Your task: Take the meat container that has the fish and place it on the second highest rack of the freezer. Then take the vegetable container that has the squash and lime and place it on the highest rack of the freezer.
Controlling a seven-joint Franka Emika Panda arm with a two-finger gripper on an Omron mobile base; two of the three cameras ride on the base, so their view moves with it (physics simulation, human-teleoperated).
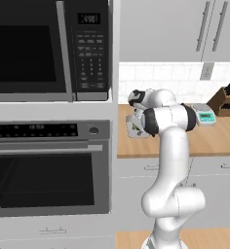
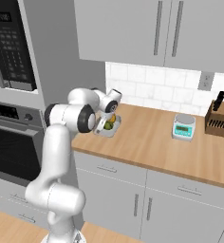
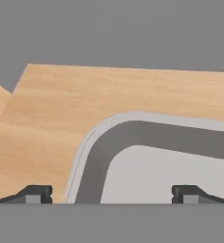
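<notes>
1. Nearest the base, the white arm [image 2: 61, 156] rises in front of the grey lower cabinets [image 2: 147, 199] and bends forward over the wooden counter [image 2: 152, 137]; the built-in oven [image 1: 48, 165] stands to the left of that counter, with the microwave [image 1: 48, 48] above it.
2. The gripper [image 3: 112, 194] hangs low over the left end of the counter with its jaws spread wide and nothing between them; in the hand view one dark fingertip [image 3: 35, 193] stands over bare wood and the other over the grey tray of a container.
3. The vegetable container [image 2: 107, 126] sits on the counter near its left front edge, directly beneath the hand; green and yellow produce shows inside it in the right base view, though which pieces are squash and which lime I cannot tell; its rounded rim [image 3: 92, 137] curves between the fingertips in the hand view.
4. Farther along the counter to the right stands a kitchen scale [image 2: 183, 127]; beyond it, near the tiled wall, a knife block [image 2: 218, 118].
5. Grey upper cabinets [image 2: 147, 33] hang above the counter.
</notes>
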